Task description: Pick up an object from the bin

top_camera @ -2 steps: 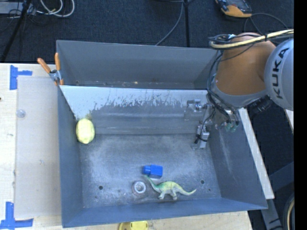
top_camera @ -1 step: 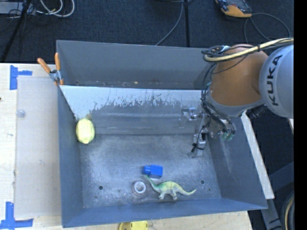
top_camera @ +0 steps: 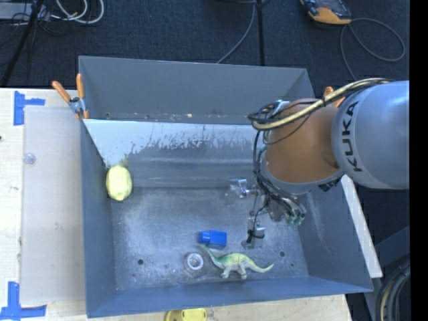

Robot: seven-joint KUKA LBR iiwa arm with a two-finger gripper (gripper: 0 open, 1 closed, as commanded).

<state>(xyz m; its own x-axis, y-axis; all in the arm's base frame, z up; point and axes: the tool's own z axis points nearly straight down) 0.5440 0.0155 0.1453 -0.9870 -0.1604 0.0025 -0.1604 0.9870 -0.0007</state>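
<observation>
1. The gripper (top_camera: 254, 221) is down inside the grey bin (top_camera: 167, 152), in the right half, hanging under the arm's orange cover (top_camera: 297, 146) with its cables.
2. Honestly can't tell whether it's spread wide or pinched narrow. From this angle the metal bits under the wrist just blur together.
3. Closest thing is the blue block (top_camera: 212, 237), a small boxy piece lying on the floor just to the left of the gripper's tip in the picture, near it but not touching as far as I can see.
4. Next closest is the green toy dinosaur (top_camera: 239, 264), lying along the front wall, just below the gripper tip in the picture. Its tail end points right and sits pretty much under the tip, with a small gap between them.
5. A small round ring-shaped thing (top_camera: 194, 262) sits just left of the dinosaur's head and below the blue block.
6. A yellow-green lemon-looking lump (top_camera: 119, 182) is way over by the left wall, well apart from the gripper and the other three.
</observation>
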